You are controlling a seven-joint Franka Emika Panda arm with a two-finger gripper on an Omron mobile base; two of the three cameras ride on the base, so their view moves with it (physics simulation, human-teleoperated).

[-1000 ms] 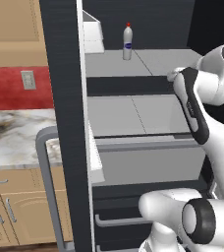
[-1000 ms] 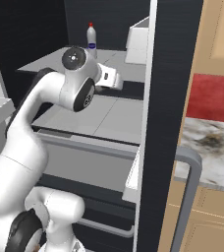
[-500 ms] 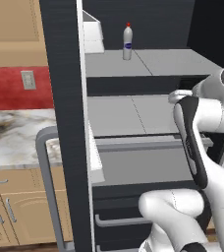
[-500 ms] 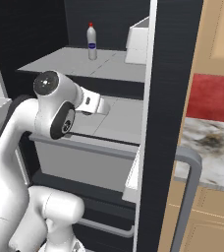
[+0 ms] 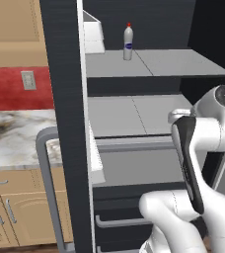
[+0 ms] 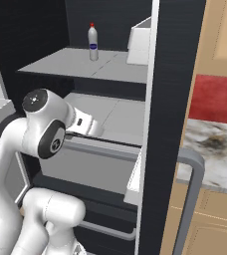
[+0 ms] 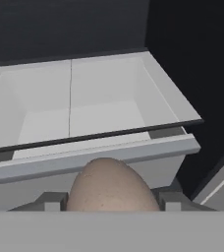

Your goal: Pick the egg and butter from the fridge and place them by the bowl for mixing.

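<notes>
I have the egg (image 7: 112,186) pinched between my fingertips (image 7: 50,202), my gripper (image 7: 109,203) closed only as far as the shell allows, and it sits right at the mouth of the hand, blocking the lower middle of what I see ahead. Over the last second my arm has dropped from level with the upper shelf to level with the drawer (image 7: 84,113) of the fridge (image 5: 65,99), and my elbow has swung down and back with it, so I judge that I am pulling out of the cabinet with the load. The drawer lies just ahead of and below my fingers, its grey tub bare inside; the bottle (image 6: 92,42) stands on the top shelf, well above and beyond my hand, untouched. I cannot make out the butter or the bowl from here. That means the first pick looks done, but nothing is delivered: I have to clear the open door (image 6: 175,99) at my right, carry the egg to the bowl, then come back for the butter. The grip is on a round, smooth thing, so a quick swing could roll it out.
</notes>
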